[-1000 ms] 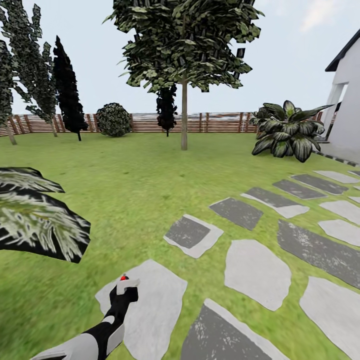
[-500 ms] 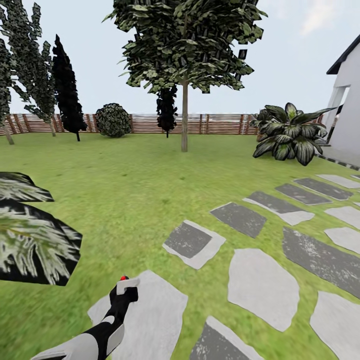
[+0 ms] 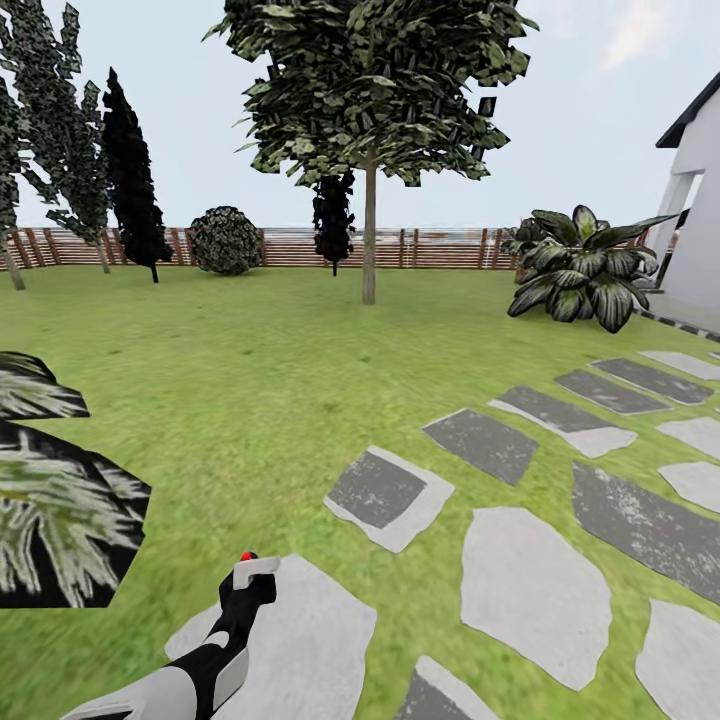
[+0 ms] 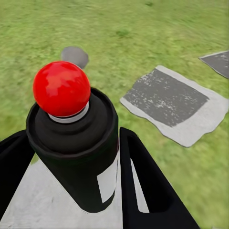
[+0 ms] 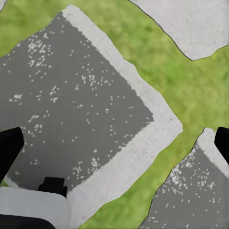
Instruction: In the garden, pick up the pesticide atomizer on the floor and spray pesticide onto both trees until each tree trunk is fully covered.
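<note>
Clamped on the pesticide atomizer [image 3: 247, 585], the left gripper [image 3: 243, 598] shows at the bottom of the head view, its black and white arm reaching forward and slightly to the right from the lower left corner, low over a pale stepping stone [image 3: 300, 630]. The bottle stands roughly upright in the grip, its black rounded top and red ball-shaped tip uppermost. Ahead, across the lawn [image 3: 270, 360], one broadleaf tree [image 3: 370, 90] rises with a thin straight tree trunk [image 3: 369, 235], well apart from the gripper. Behind it runs a wooden slat fence [image 3: 420, 246]; dark conifers [image 3: 130, 180] stand at the left, a round bush [image 3: 226, 240] near the fence, a large-leaved plant [image 3: 580, 265] and the white house [image 3: 695, 200] at the right. More stepping stones run off to the right.

From the left wrist view, the atomizer [image 4: 78, 143] sits between the two black fingers [image 4: 148, 191], which press its sides; the red tip points toward the camera and a white label patch shows on its flank. Grass and a grey-and-white stone [image 4: 174, 102] lie beyond.

On the right wrist view, the right gripper [image 5: 117, 140] has its jaws spread wide, one black fingertip at each side edge, with nothing between them, hanging over a dark stone [image 5: 71, 100] and grass.
</note>
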{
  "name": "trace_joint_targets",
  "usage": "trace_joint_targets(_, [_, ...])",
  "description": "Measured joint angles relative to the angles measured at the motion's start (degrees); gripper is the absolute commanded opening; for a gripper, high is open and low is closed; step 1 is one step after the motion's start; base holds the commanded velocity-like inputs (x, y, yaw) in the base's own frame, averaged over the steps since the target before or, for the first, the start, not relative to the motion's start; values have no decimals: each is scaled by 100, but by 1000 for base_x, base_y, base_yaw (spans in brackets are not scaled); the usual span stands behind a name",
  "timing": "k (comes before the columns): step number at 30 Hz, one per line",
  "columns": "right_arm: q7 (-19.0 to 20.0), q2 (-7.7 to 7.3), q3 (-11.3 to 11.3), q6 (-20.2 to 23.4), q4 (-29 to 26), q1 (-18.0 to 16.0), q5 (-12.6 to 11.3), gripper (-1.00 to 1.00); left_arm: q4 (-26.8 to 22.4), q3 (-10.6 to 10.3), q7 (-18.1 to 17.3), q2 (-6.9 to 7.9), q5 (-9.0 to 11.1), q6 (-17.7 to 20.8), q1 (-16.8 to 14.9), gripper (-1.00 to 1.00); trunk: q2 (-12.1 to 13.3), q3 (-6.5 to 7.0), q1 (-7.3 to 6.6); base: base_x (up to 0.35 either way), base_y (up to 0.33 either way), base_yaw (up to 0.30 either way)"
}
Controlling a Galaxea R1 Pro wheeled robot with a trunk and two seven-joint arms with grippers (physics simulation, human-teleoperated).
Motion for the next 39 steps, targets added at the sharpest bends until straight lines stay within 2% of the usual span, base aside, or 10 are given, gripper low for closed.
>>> trace_joint_targets(39, [0, 0, 0, -1, -1, 0, 0, 100, 0, -1, 0, 1, -1, 0, 0, -100, 0, 13, 0, 327, 0, 0])
